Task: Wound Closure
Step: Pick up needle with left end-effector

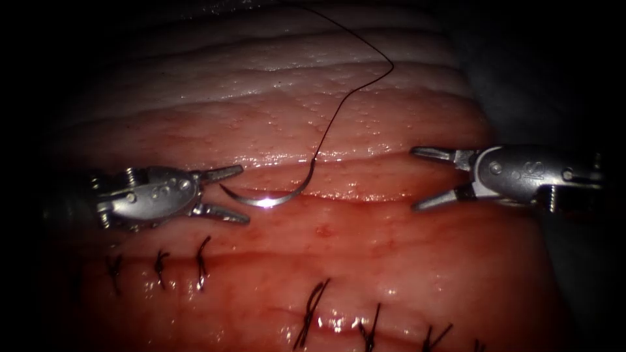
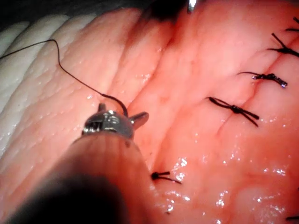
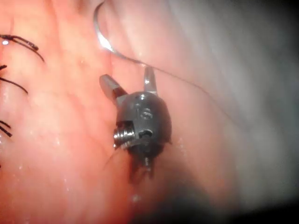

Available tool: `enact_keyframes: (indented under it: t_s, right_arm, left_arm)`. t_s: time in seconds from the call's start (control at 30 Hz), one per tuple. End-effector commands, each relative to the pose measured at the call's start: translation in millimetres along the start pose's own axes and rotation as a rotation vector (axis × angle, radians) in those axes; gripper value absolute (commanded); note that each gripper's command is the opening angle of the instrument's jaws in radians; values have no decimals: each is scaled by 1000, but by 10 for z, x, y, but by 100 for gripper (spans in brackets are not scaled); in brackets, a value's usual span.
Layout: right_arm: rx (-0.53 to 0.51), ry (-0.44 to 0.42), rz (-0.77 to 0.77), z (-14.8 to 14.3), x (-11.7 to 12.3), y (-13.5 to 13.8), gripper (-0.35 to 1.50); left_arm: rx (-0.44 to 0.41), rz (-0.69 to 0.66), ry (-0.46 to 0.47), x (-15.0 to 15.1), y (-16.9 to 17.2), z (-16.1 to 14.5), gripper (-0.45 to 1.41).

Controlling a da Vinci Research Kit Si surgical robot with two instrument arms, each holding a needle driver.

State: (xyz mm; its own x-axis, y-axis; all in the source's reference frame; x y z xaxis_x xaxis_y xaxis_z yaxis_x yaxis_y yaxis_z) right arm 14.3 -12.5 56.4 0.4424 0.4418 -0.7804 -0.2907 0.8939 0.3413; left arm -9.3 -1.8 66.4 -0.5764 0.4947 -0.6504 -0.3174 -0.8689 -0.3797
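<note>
needle point(image 1: 264, 197) lies free on tissue point(image 1: 391, 261), seemingly between both tools' open jaws.

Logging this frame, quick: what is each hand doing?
Left hand: open, holding nothing.
Right hand: open, holding nothing.
Needle: lying free on the tissue.

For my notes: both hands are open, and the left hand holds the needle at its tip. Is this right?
Not quite. In the endoscope view the left hand holds nothing; the needle lies free on the tissue between it and the right hand. Both hands are open.
</note>
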Motion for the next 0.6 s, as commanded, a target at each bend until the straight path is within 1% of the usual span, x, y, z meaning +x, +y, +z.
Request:
enact_keyframes:
  t_s: [0.03, 0.07, 0.1, 0.13, 0.17, 0.23, 0.37, 0.5, 0.57, 0.6]
  right_arm:
    - [3, 2, -1, 8, 1, -1, 90]
    - [2, 1, -1, 8, 1, -1, 90]
    - [2, 1, -1, 8, 1, -1, 90]
    - [2, 1, -1, 8, 1, -1, 90]
    - [2, 1, -1, 8, 0, 0, 92]
    - [2, 1, -1, 8, 0, 0, 92]
    - [3, 2, -2, 8, 0, -1, 92]
    - [5, -1, -2, 8, 0, -1, 92]
    - [7, -3, -2, 7, 1, -2, 92]
    - [7, -3, -2, 7, 1, -2, 92]
  left_arm:
    - [11, 5, -20, 0, -2, 10, 41]
    - [27, 14, -72, -1, -4, 16, 41]
    - [27, 14, -72, -1, -4, 16, 41]
    - [31, 19, -96, -1, -5, 18, 41]
    - [27, 34, -156, -2, -7, 23, 41]
    - [21, 41, -178, -2, -7, 25, 41]
    - [-14, 79, -276, -11, -7, 40, 43]
    - [-41, 97, -327, -22, -9, 55, 43]
    - [-83, 92, -330, -30, -10, 65, 43]
    - [-90, 93, -329, -31, -10, 67, 41]
